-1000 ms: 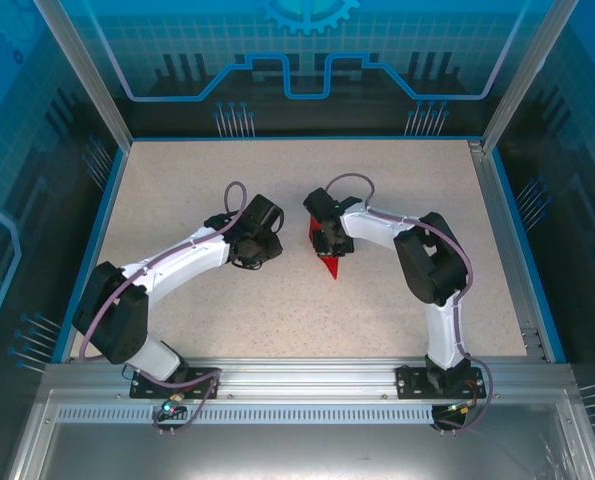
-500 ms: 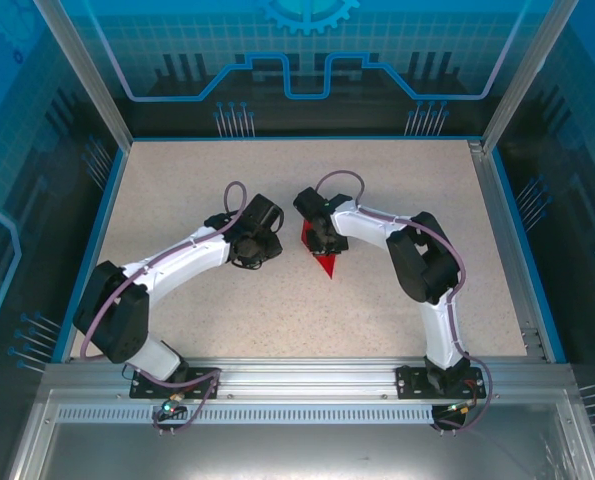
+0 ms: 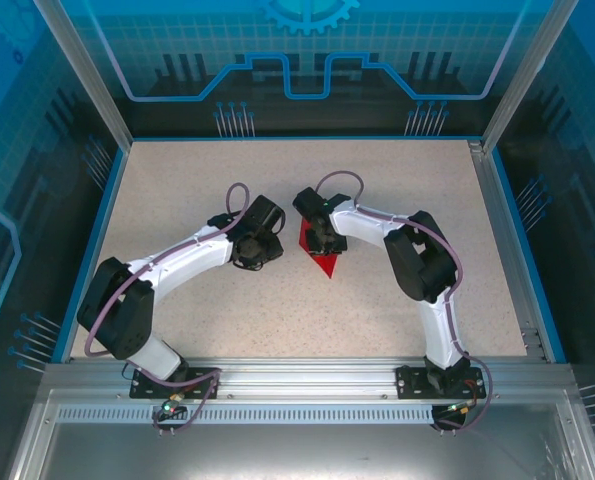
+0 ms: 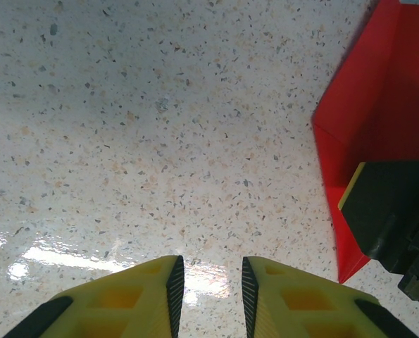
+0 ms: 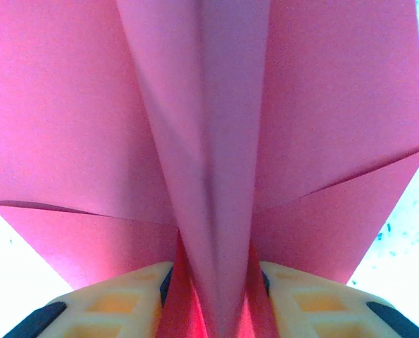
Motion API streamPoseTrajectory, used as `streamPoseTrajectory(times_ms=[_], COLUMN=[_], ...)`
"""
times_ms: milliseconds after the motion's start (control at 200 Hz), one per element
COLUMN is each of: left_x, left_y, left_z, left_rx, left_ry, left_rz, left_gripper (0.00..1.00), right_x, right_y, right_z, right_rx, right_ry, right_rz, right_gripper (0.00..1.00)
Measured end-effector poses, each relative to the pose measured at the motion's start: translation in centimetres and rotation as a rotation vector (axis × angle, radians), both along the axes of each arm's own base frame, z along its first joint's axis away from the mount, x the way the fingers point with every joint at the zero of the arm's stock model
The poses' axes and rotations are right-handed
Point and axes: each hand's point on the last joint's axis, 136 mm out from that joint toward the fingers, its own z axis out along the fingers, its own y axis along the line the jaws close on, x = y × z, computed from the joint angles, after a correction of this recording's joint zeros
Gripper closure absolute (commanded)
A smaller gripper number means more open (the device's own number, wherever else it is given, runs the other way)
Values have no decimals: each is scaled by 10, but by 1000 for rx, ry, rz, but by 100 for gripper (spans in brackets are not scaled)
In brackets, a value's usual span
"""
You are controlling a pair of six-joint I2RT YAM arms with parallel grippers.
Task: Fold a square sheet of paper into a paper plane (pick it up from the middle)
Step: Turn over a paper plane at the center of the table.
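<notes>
The red paper (image 3: 323,260) lay about the middle of the speckled worktop (image 3: 177,180), roughly level between its far and near edges. From the top camera it showed as a folded, pointed shape, its narrow tip aimed at the near edge and its wider part tucked under the head of the right arm (image 3: 377,225).

In the right wrist view the paper (image 5: 322,105) was folded into flaps that spread to either side, with a raised central fold running down between the right fingers (image 5: 110,310). The dark inner faces of those yellow fingers stood just beside the fold on both sides. Whether they pinched it or only flanked it could not be told.

The left fingers (image 4: 124,303) were parted by a narrow gap with nothing between them. They hovered over bare worktop (image 4: 160,141), where a patch of glare sat just ahead of their tips. Seen from the left wrist, the red paper (image 4: 378,91) lay off to the right side, apart from the left fingers, and one dark right finger with a yellow edge (image 4: 389,204) rested against it.

From above, the heads of the left arm (image 3: 177,262) and the right arm faced each other near the worktop's middle, close but not touching.
</notes>
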Motion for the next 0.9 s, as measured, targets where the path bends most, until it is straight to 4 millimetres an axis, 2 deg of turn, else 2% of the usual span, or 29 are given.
streamPoseTrajectory(times_ms=[440, 685, 790, 900], left_x=[0, 0, 0, 0], left_y=[0, 0, 0, 0], left_z=[0, 0, 0, 2], left_rx=[0, 0, 2, -1], left_ry=[-1, -1, -2, -6], left_rz=[0, 0, -2, -2], left_gripper=[68, 68, 68, 68], right_x=[1, 1, 1, 2], right_y=[3, 4, 4, 4], right_z=[1, 5, 16, 39], right_rx=[26, 34, 41, 68], right_ry=[4, -1, -13, -52], right_rz=[-43, -42, -31, -25], right_gripper=[58, 49, 43, 40])
